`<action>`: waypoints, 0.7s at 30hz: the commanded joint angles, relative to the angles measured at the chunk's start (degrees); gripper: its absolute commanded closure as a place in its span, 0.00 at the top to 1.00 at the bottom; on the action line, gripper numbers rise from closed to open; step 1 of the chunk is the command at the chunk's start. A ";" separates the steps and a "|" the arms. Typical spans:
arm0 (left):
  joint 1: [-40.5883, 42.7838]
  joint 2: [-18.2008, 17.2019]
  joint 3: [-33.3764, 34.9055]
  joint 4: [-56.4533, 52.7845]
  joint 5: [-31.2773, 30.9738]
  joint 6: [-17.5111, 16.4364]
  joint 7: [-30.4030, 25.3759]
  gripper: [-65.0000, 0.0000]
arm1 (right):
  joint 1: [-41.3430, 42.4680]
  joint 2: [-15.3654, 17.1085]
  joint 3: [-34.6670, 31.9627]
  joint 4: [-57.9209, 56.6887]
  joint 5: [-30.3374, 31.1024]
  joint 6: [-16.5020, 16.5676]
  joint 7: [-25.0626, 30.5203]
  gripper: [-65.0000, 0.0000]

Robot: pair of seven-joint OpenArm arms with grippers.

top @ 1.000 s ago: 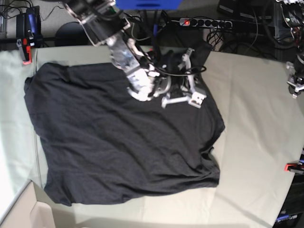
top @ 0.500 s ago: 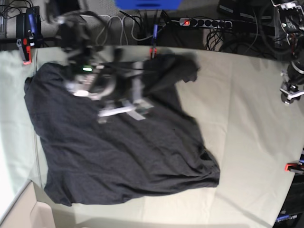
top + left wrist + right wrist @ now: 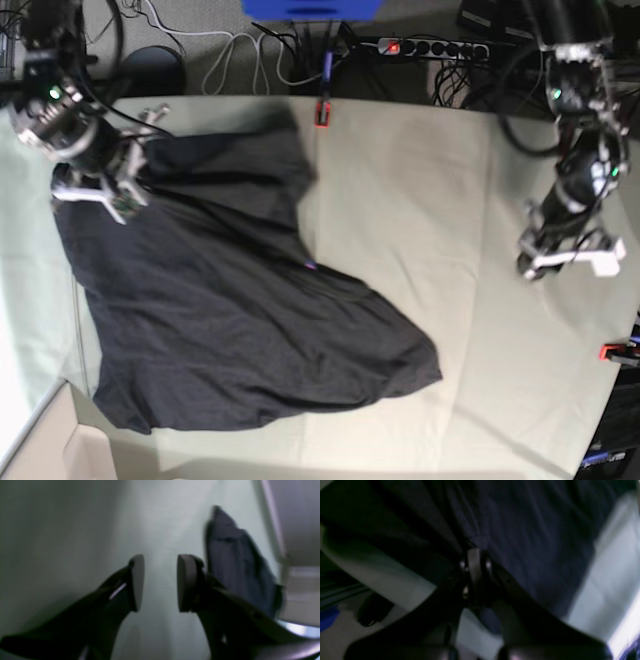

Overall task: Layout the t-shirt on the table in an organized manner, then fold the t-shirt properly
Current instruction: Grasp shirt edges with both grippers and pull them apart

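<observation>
**Limp shirt, pinched at one edge**

Pale green table (image 3: 440, 200) holds the t-shirt (image 3: 240, 320) toward nine o'clock. Right gripper (image 3: 475, 562) is clenched on bunched cloth; left gripper (image 3: 160, 582) hangs released at three o'clock. Light, floppy fabric likely handles best by hems or shoulders.

No readable text, labels, brand names, numbers or signs in any view. The t-shirt (image 3: 230, 300) shows only a tiny coloured speck near its centre fold, too small to read as lettering. Both wrist views are blurred; nothing legible on the cloth or on the arm parts. The power strip (image 3: 430, 47) at 12 o'clock beyond the worktop (image 3: 430, 200) has a red lit switch but no print that can be made out. The blue box (image 3: 310, 8) at 12 o'clock shows no visible marking. The red clamp (image 3: 322, 112) at the far edge is too small to tell.
</observation>
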 commanded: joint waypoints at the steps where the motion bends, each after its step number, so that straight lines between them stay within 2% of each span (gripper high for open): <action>1: -2.01 -0.28 0.84 -0.58 -0.63 -0.04 -0.70 0.34 | -0.11 -0.26 1.79 0.80 0.77 -0.01 2.03 0.00; 5: -9.74 1.31 7.43 -8.93 -0.63 0.31 -0.96 0.34 | -1.61 -1.23 7.24 0.71 0.77 -0.01 2.82 0.00; 9: -17.39 3.50 13.68 -19.92 -0.63 0.31 -3.69 0.35 | -3.10 -1.23 8.12 0.62 0.77 -0.01 2.82 0.00; 11: -20.47 4.21 16.84 -25.20 -0.63 0.14 -6.94 0.43 | -3.63 -1.23 8.04 0.62 0.77 -0.01 2.82 0.00; 15: -25.92 4.91 26.60 -32.67 -0.63 -0.04 -13.27 0.71 | -3.72 -1.23 7.95 0.62 0.77 -0.01 2.38 0.00; 17: -27.50 4.91 30.99 -35.22 -0.63 -0.04 -16.61 0.80 | -4.16 -1.23 7.95 0.62 0.77 -0.01 2.38 0.00; 21: -29.08 6.40 36.36 -39.70 -0.72 -0.04 -25.14 0.81 | -4.42 -1.23 7.86 0.71 0.77 -0.01 2.38 0.00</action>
